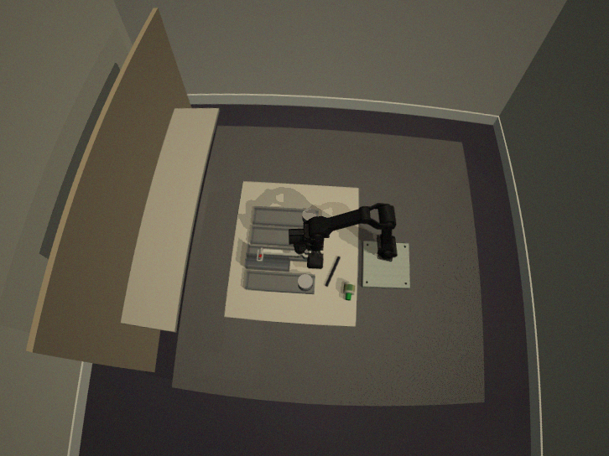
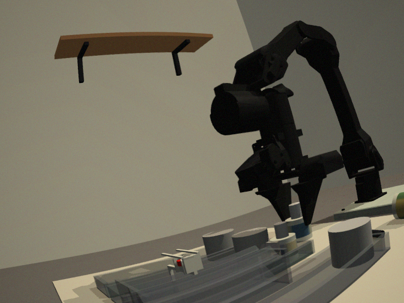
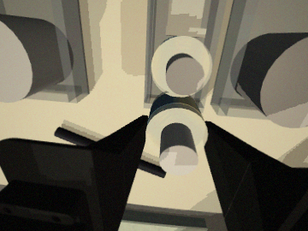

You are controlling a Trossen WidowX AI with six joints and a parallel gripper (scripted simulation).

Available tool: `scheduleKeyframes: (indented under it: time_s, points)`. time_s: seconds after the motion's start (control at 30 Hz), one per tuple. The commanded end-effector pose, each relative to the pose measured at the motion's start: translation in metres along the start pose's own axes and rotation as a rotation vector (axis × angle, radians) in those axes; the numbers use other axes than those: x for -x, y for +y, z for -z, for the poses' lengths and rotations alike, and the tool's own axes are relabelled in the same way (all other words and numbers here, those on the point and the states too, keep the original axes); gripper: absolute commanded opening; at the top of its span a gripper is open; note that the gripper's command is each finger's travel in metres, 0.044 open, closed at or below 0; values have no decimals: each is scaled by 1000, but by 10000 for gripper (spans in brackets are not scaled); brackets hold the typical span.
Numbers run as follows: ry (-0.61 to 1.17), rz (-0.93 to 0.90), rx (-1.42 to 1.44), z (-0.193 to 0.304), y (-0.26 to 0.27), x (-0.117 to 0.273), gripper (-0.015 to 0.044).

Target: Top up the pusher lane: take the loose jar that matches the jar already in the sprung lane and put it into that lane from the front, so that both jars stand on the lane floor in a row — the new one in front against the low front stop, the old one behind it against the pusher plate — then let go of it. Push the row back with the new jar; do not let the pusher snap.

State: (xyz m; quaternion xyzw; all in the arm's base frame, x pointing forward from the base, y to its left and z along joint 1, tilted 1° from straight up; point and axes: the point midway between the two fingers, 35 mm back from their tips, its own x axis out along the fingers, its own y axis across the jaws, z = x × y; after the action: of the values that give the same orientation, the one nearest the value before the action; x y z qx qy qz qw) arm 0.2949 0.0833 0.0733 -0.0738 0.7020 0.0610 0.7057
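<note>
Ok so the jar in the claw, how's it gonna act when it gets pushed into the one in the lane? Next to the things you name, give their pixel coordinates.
The held jar [image 2: 300, 230] [image 3: 176, 127] looks rigid, so it probably won't squash. Its rounded side may slip sideways against the round lane jar [image 2: 283, 242] [image 3: 158, 68].

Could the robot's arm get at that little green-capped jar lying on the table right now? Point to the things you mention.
Probably not right away: the gripper [image 2: 296, 222] [image 3: 174, 123] is shut on the blue jar [image 2: 301, 231] [image 3: 175, 104]. Once freed, it likely could; the green-capped jar [image 1: 348, 290] lies near the arm's base plate [image 1: 373, 277], with nothing seen covering it.
</note>
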Motion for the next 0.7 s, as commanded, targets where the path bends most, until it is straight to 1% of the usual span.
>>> scheduleKeyframes:
  time_s: [0.0,0.67]
  points:
    - [-17,-2,4,-8,1,0,0]
    - [-17,-2,4,-15,1,0,0]
